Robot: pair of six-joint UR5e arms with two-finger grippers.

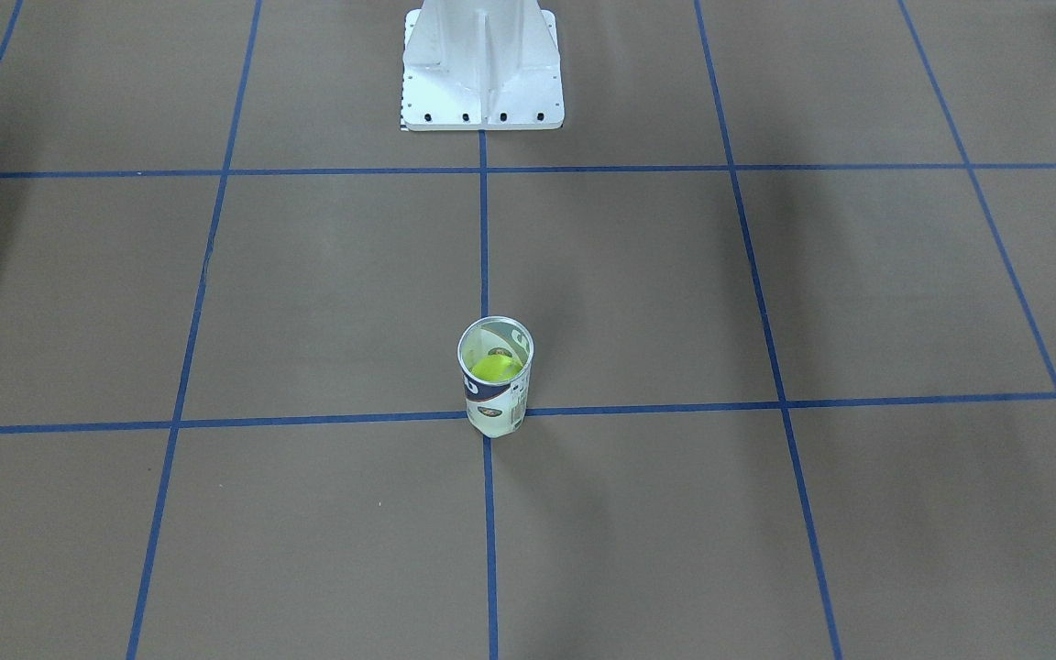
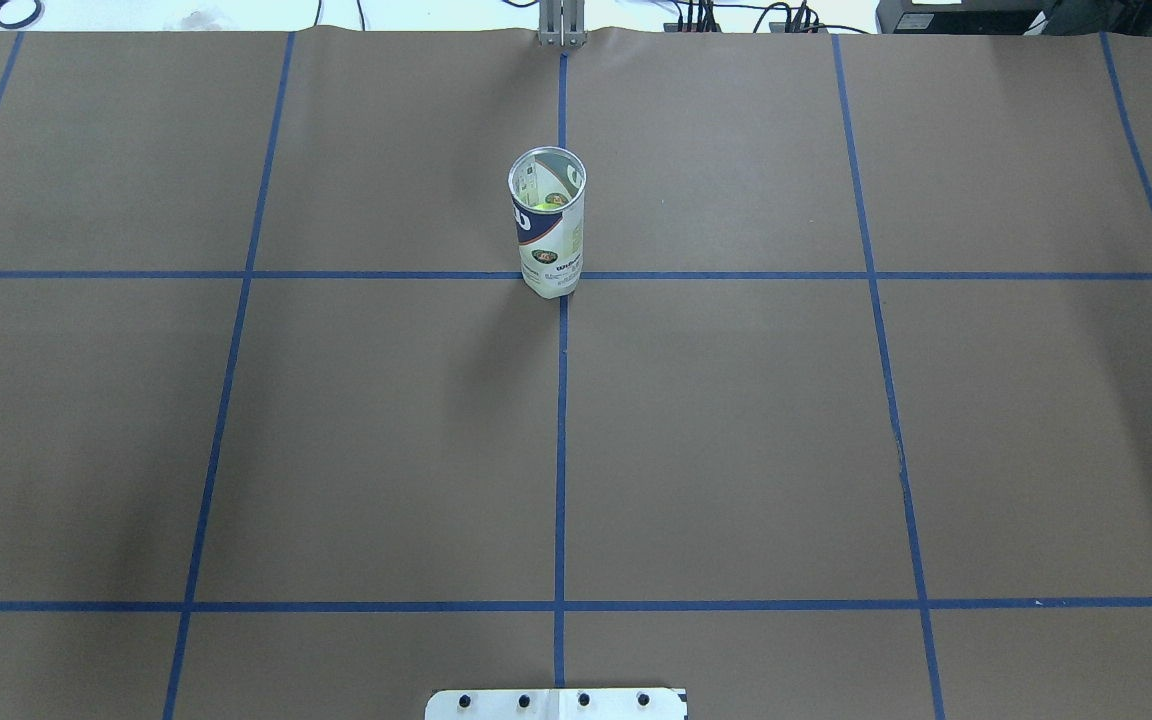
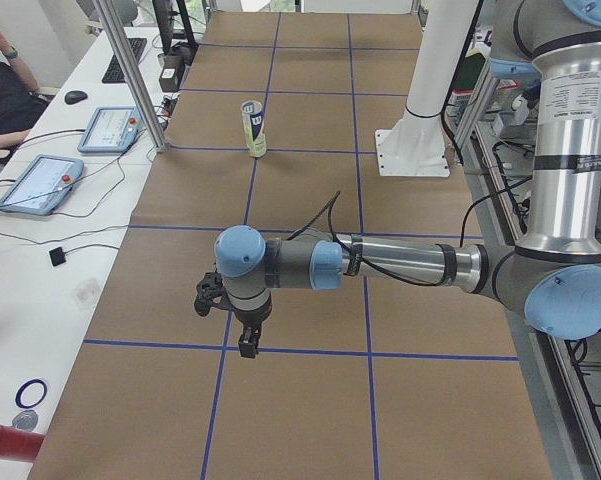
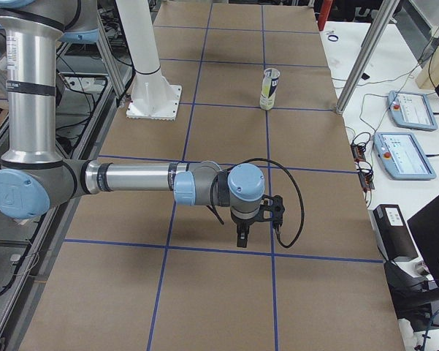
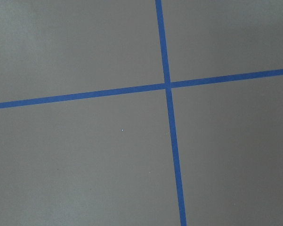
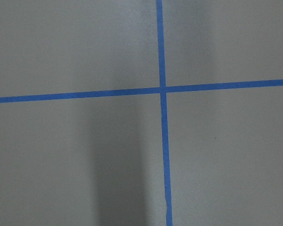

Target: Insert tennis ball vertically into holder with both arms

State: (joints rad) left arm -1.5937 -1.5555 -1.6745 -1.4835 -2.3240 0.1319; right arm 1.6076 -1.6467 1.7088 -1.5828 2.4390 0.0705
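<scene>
The holder (image 1: pixel 493 403), a clear can with a white and navy label, stands upright on a blue tape crossing at mid-table (image 2: pixel 549 240) (image 3: pixel 253 128) (image 4: pixel 269 88). A yellow-green tennis ball (image 1: pixel 494 368) sits inside it, seen through the open top. My left gripper (image 3: pixel 246 343) hangs over the table far from the holder, and my right gripper (image 4: pixel 240 238) does the same at the other end. Both show only in the side views, so I cannot tell whether they are open or shut. Each wrist view holds only brown table and blue tape.
A white post with a flat foot plate stands at the table's robot side. Control tablets (image 3: pixel 40 183) (image 4: pixel 402 153), cables and metal posts (image 3: pixel 130 70) line the operators' bench. A person's arm (image 3: pixel 0 95) is at that bench. Brown table with a blue grid surrounds the holder.
</scene>
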